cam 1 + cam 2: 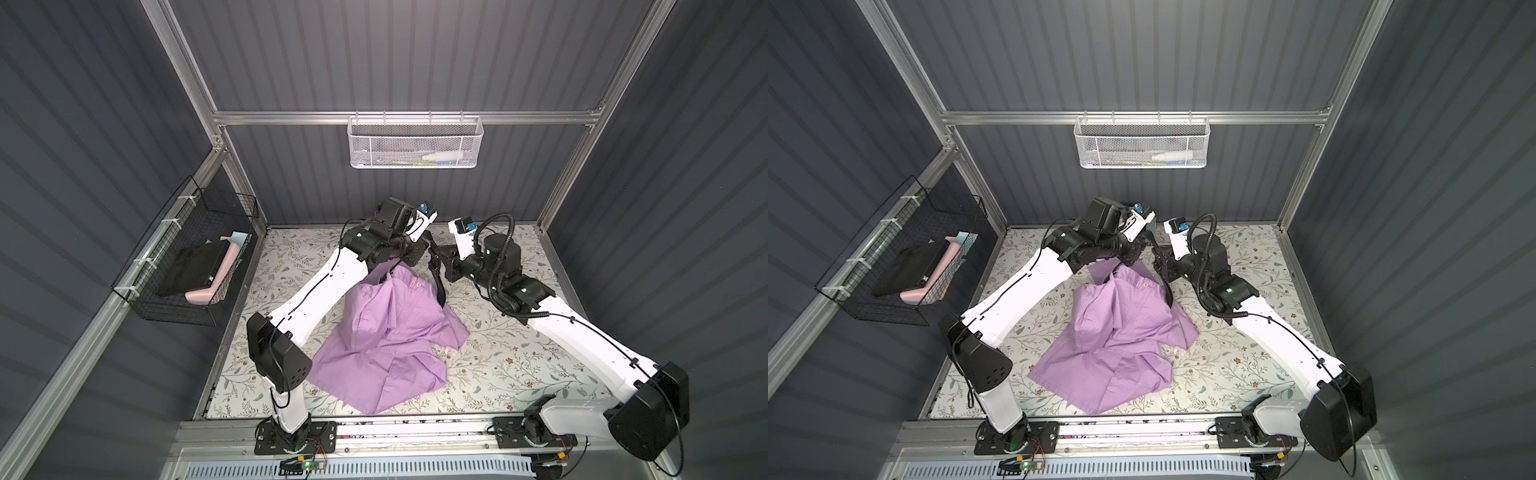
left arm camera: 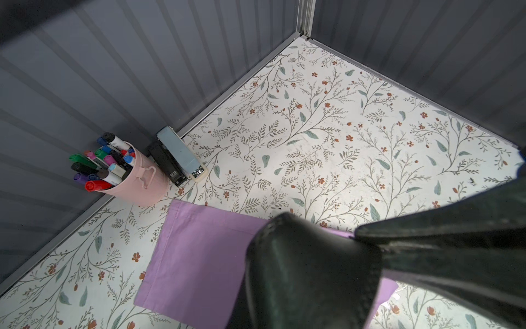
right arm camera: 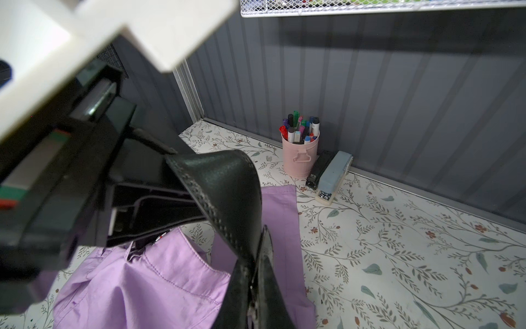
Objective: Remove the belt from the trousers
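Currently: R gripper (image 3: 257, 299) closed, jaws pinched on the belt (image 3: 227, 188). Strap rises out of the jaws and arches over in a twisted loop twd the L gripper (image 3: 170, 203), stitched edge showing. L gripper also closed. Exact grip pt is hidden behind the belt loop, but the trousers (image 1: 386, 332) hang in a peak directly beneath it, so it reads as clamped on the belt. Both grippers sit close together, raised above the table (image 1: 519, 365), near the back wall, approx. mid-width.

In both top views another run of belt drops from the R gripper along the trousers' R edge, lower end disappearing at the cloth. Whether it passes thru any belt loops: cannot tell. Button (image 1: 419, 284) visible near the raised waist. Rest of garment spreads crumpled on the table twd the front rail, one leg laid flat twd the back.

Against the back wall: pink pen cup (image 3: 299, 159), stapler (image 3: 331, 176) just beside it. White mesh basket (image 1: 415, 143) on back rail; black wire basket (image 1: 187, 266) on L wall.
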Available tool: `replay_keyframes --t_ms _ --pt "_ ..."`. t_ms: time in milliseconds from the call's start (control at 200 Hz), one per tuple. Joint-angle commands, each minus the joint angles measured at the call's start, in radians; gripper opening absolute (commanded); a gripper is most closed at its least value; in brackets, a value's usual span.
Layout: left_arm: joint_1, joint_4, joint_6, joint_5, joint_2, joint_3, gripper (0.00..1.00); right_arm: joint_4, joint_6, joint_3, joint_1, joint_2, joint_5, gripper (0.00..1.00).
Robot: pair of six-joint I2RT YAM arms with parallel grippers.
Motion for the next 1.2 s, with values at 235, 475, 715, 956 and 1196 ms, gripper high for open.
replay_keyframes --t_ms 235,475,715,956,1196 --pt "0.035 0.145 -0.051 0.040 -0.152 0.056 0.00 -0.202 0.028 -0.061 -0.068 0.057 0.091 0.14" --pt "0.038 0.157 -0.057 0.052 -0.167 0.054 0.00 -0.207 0.036 -0.063 -0.072 0.070 0.094 0.14" --pt "0.048 0.178 -0.081 0.079 -0.182 0.047 0.00 -0.206 0.037 -0.057 -0.073 0.081 0.094 0.11" --pt "0.057 0.203 -0.077 0.088 -0.214 -0.070 0.00 -0.198 0.000 -0.015 -0.073 0.054 0.060 0.00" --pt "0.058 0.284 0.005 0.080 -0.255 -0.326 0.12 -0.041 -0.053 -0.042 -0.067 -0.071 0.064 0.00"
